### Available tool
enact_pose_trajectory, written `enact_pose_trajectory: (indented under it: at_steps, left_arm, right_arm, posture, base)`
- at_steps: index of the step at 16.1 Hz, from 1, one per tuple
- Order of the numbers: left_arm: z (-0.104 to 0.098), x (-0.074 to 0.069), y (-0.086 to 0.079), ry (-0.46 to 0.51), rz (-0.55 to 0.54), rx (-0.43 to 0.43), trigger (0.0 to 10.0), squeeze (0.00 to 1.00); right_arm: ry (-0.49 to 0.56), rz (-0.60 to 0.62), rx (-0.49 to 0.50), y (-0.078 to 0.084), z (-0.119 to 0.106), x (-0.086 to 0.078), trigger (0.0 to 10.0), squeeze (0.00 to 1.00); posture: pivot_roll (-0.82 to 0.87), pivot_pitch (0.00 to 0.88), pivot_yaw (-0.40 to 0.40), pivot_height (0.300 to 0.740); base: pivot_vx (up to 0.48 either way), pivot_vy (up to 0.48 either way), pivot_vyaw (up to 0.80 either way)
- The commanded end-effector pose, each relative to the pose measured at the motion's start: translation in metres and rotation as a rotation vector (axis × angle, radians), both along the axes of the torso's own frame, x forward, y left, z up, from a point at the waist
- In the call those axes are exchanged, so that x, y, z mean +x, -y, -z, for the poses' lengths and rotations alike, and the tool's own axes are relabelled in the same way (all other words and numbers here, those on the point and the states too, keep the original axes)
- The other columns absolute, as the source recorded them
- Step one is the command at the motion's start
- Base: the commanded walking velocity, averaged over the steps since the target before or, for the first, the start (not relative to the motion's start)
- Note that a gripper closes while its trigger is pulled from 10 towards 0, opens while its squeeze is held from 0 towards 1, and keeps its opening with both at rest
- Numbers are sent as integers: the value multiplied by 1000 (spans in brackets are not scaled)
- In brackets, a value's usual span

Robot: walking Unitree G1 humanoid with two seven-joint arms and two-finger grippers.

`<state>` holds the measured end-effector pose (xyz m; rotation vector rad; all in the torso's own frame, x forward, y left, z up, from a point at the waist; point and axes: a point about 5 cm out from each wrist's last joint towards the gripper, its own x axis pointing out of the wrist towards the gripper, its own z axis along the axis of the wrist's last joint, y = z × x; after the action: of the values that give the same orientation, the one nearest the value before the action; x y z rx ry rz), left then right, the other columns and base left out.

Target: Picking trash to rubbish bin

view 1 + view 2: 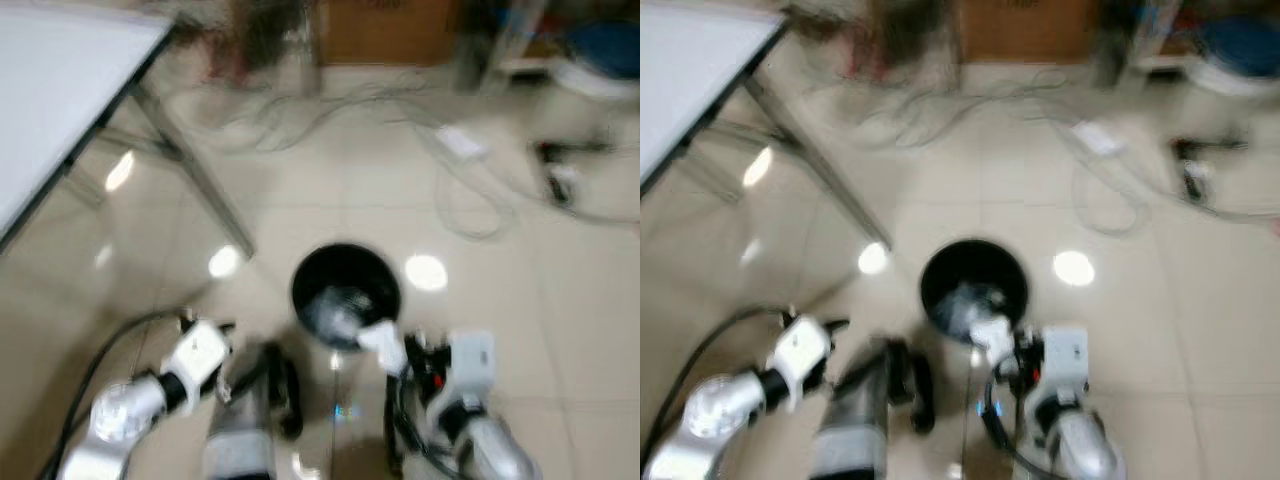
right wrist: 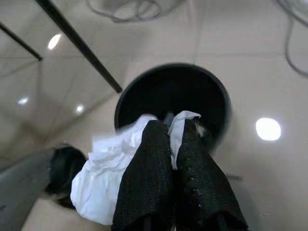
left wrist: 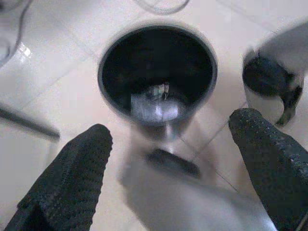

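- Carry-to-bin step in hand, judging by a load already gripped and the bin [image 2: 173, 103] just ahead.
- Right gripper [image 2: 175, 144]: jaws together, clamped on crumpled white paper [image 2: 103, 166]; most of the wad bulging out to one side of the fingers [image 2: 144, 187], a smaller flap poking up between the tips.
- Bin straight beyond those jaw tips, mouth open and dark, something pale and shiny at the bottom [image 3: 154, 103]; tips near the rim [image 1: 345, 250], seemingly over its near edge rather than its middle.
- Left gripper [image 3: 171, 144]: jaws wide apart, holding nothing, bin framed between and beyond them.
- Next, as a judgement: push the right jaws a little further over the mouth, then part them to drop the paper; risk of the side bulge catching the rim and falling outside.
- Head views blurred, so exact clearance hard to tell.
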<state>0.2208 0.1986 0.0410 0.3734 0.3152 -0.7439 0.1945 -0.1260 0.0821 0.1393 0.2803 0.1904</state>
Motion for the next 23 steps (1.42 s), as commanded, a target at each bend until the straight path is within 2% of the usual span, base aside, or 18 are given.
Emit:
enact_pose_trajectory:
  at_steps: [1,15,20,23]
  left_arm:
    - [8,-7,-4,-54,6,21,10000,0]
    - [9,-7,4,-42,37,10,10000,0]
    - [0,-7,14,-13,82,-13,10000,0]
    - [-8,-3,21,15,114,-19,10000,0]
  right_arm:
    - [-28,4,22,-2,5,-6,0,0]
    - [-24,21,21,0,7,-5,0,0]
    - [-24,39,14,2,6,-9,0,0]
    - [-18,64,-2,8,6,-7,0,0]
  posture:
    - [-71,375,111,564]
    - [-72,374,116,564]
    - [-71,408,130,564]
    - [-67,416,140,564]
  base:
    - [0,0,0]
    - [0,0,0]
    - [0,0,0]
    - [0,0,0]
